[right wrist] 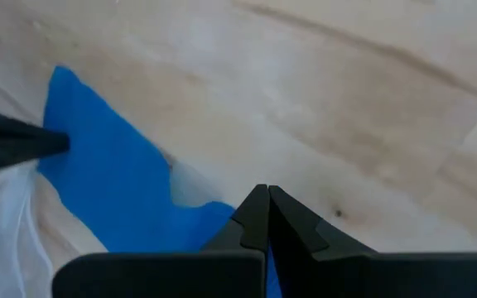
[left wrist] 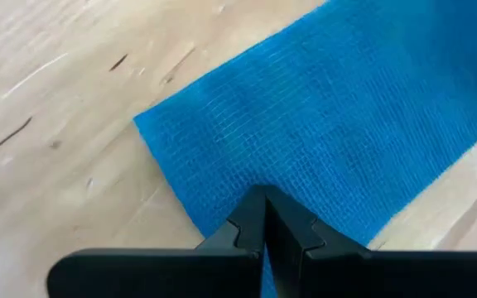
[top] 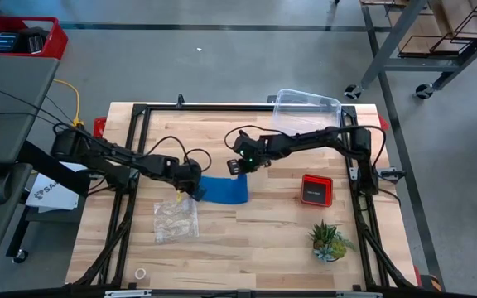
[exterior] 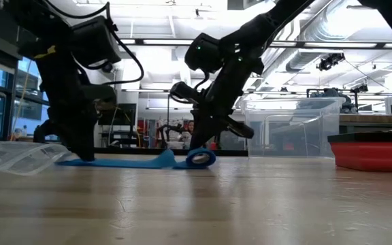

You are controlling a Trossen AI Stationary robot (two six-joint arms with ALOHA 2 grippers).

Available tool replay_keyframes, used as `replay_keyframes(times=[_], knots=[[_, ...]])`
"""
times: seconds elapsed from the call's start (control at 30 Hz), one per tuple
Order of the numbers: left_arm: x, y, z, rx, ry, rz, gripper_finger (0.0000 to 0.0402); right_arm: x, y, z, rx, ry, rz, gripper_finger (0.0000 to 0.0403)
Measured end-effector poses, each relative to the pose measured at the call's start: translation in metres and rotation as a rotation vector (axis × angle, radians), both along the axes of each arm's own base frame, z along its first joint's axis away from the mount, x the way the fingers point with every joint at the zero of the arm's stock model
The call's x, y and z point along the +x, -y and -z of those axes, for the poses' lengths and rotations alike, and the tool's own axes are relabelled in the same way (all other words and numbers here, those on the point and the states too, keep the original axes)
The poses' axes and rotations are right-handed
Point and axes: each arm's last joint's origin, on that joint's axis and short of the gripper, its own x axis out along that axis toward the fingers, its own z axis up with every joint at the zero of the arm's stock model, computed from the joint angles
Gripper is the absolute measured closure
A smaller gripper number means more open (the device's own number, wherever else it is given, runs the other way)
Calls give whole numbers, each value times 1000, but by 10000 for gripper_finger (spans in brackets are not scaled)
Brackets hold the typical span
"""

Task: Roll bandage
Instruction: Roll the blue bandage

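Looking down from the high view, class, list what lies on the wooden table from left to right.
Small ring → clear plastic bag → blue bandage → red-and-black square device → small potted plant.

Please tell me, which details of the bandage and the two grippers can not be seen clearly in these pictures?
- High view: the left gripper covers the bandage end; whether it pins or pinches cannot be told.
- High view: the rolled end lies under the right gripper.
- Low view: the roll's number of turns is too small to count.
- Right wrist view: the shut fingers hide the roll.
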Motion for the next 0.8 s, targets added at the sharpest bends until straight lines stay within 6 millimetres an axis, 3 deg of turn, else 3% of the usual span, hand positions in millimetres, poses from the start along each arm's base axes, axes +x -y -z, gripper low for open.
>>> replay_keyframes(times=[0.3, 0.67, 0.8], knots=[[-14, 1, -6, -12, -78, 7, 402, -1, -3, 1, -11, -25, -10, 403], [-13, 1, -7, -9, -63, 6, 402, -10, 8, -9, -51, -46, -47, 403], [-13, 0, -7, -4, -59, 5, 402, -19, -4, -8, -49, -155, -106, 403]])
